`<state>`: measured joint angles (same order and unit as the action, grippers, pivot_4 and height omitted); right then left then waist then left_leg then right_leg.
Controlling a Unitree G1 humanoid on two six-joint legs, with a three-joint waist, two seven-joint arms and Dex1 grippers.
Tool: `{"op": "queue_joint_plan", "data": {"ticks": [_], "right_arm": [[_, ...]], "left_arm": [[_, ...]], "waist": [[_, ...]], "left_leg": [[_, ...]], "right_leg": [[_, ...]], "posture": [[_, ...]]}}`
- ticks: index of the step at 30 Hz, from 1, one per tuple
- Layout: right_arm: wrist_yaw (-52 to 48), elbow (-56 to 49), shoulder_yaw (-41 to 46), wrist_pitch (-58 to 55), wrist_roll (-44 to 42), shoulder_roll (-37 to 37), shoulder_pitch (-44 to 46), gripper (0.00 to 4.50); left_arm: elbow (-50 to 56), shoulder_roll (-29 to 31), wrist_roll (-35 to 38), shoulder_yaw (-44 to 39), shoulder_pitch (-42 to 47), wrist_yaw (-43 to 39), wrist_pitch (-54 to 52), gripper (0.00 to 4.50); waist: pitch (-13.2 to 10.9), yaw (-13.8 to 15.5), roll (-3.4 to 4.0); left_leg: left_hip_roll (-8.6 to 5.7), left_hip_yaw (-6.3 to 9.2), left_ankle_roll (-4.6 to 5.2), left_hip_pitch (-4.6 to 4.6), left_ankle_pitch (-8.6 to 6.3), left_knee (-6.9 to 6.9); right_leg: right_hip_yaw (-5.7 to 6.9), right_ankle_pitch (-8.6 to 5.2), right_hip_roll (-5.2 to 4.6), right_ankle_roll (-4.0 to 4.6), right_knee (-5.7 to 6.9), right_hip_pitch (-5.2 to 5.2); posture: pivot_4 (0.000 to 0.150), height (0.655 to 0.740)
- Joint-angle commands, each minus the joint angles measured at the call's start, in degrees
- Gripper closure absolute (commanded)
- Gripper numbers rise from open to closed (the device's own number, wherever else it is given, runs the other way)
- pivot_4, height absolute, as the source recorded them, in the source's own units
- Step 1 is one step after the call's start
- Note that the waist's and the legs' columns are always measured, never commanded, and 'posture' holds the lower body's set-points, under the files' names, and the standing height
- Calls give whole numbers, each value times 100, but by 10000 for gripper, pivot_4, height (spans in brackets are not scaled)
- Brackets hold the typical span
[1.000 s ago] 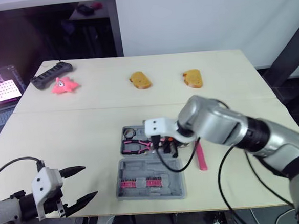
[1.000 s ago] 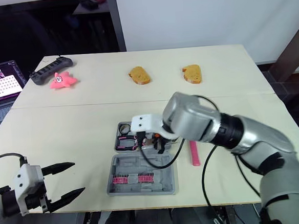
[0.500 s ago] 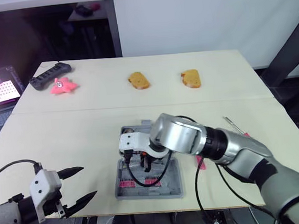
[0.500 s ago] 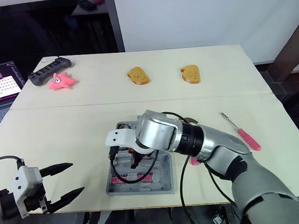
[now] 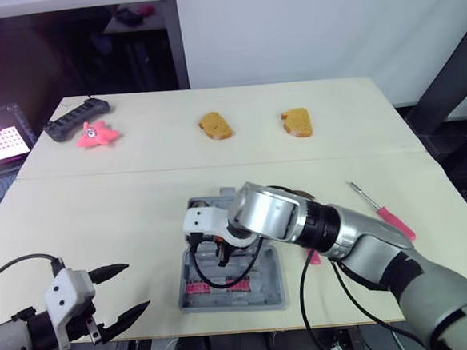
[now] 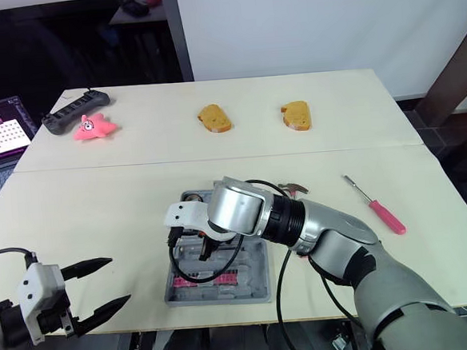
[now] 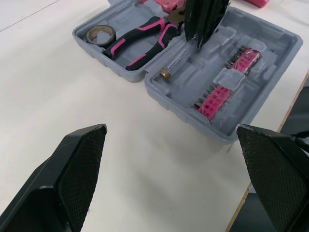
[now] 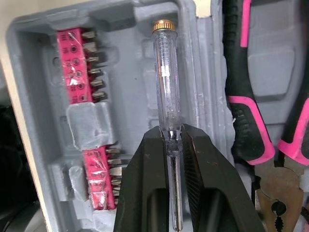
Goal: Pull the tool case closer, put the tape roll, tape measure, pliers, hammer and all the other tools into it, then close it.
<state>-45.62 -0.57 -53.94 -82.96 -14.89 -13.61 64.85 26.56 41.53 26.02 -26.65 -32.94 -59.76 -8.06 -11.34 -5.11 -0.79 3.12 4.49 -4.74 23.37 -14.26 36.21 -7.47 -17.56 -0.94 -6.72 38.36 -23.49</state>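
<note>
Heads up, the grey plastic tool case [image 5: 230, 305] sits open right near the front edge of the pale wooden table [image 5: 99, 208], so there's not much room on that side. You've got plenty of bare tabletop to its left and behind it. Your right arm comes in from the right and bends down over the case, with the right gripper [image 8: 173, 132] pointing into the half with the pink bit strips [image 8: 79, 67]. Its fingers are pinched on the thin end of a clear-handled screwdriver with a brass cap [image 8: 166, 77], which lies along the slot beside the hinge. The other half holds pink-and-black pliers [image 7: 140, 41] and a tape roll [image 7: 100, 33]. Your left gripper [image 5: 137, 286] hangs over the front-left part of the table, fingers spread, nothing in them. A pink-handled screwdriver [image 6: 385, 215] lies well apart on the right.
</note>
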Motion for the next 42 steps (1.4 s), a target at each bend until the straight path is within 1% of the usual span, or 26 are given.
{"op": "queue_joint_plan", "data": {"ticks": [1, 22, 24, 25, 27, 28, 33, 36, 38, 39, 41, 42], "right_arm": [[59, -35, 10, 109, -54, 92, -19, 44797], [223, 158, -118, 483, 43, 301, -56, 44797], [265, 191, -85, 547, 90, 307, -36, 35052], [278, 198, -85, 583, 109, 303, -25, 31956], [288, 193, -159, 676, 172, 251, 13, 21950], [270, 164, -201, 719, 195, 201, 37, 17869], [43, -415, 112, 603, -46, -147, 210, 17869], [-302, -1111, 961, 769, -515, -550, -85, 17869], [-205, -1269, 1615, 1440, -554, -616, -552, 17869], [-171, -1311, 1911, 2185, -475, -689, -925, 17869], [-146, -1239, 2347, 3329, -330, -802, -1588, 17869], [-62, -1098, 2400, 3932, -82, -924, -1856, 17869]], "left_arm": [[30, 52, 49, -215, -29, -15, 36, 0], [180, 130, 51, -88, 117, 80, -204, 0], [166, 145, 59, -79, 150, 75, -221, 0], [157, 150, 63, -77, 162, 70, -228, 0], [152, 154, 77, -72, 181, 54, -256, 0], [152, 153, 90, -66, 194, 46, -277, 0], [115, 184, 116, -9, 316, 17, -352, 0], [79, 182, 130, 52, 442, 8, -392, 0], [57, 178, 139, 85, 493, -11, -409, 0], [42, 191, 153, 112, 507, -40, -439, 0], [-12, 205, 158, 160, 528, -100, -446, 0], [-66, 204, 143, 182, 548, -127, -416, 0]], "waist": [[0, -35, 0], [0, -82, 0], [0, -89, 1], [0, -88, 1], [-1, -94, 1], [-1, -91, 1], [-1, -46, 0], [0, -45, -1], [2, -44, -4], [3, -44, -6], [3, -44, -7], [4, -44, -7]], "left_leg": [[0, 1, 0, 0, 0, 0], [0, 5, 0, 0, 0, -3], [0, 5, 0, 0, 0, -4], [0, 6, 0, 0, 0, -5], [1, 6, 0, 0, 0, -6], [1, 7, 0, 0, 0, -6], [0, 7, -1, 2, 1, 0], [0, 8, -1, 3, 1, -3], [0, 11, -1, 3, 1, -8], [0, 14, -1, 3, 1, -9], [0, 15, -1, 3, 0, -12], [0, 14, -1, 3, 1, -11]], "right_leg": [[1, 0, 0, 0, 0, 1], [2, 0, 1, 0, 0, -1], [2, 0, 2, 0, 0, -1], [2, 0, 2, 0, 0, -2], [2, 0, 3, 0, 0, -3], [2, 0, 3, 0, 0, -3], [2, -1, 1, 1, -2, 0], [3, -1, 2, 0, -4, 0], [5, -1, 2, 0, -5, 1], [8, -1, 3, 0, -6, 3], [11, -1, 2, -1, -12, 6], [11, 0, 1, -1, -16, 10]], "posture": [[1500, 7314], [1500, 7314], [1500, 7314], [1500, 7314], [1500, 7314], [1500, 7314], [1500, 7314], [1500, 7314], [1500, 7314], [1500, 7314], [1500, 7314], [1500, 7314]]}}
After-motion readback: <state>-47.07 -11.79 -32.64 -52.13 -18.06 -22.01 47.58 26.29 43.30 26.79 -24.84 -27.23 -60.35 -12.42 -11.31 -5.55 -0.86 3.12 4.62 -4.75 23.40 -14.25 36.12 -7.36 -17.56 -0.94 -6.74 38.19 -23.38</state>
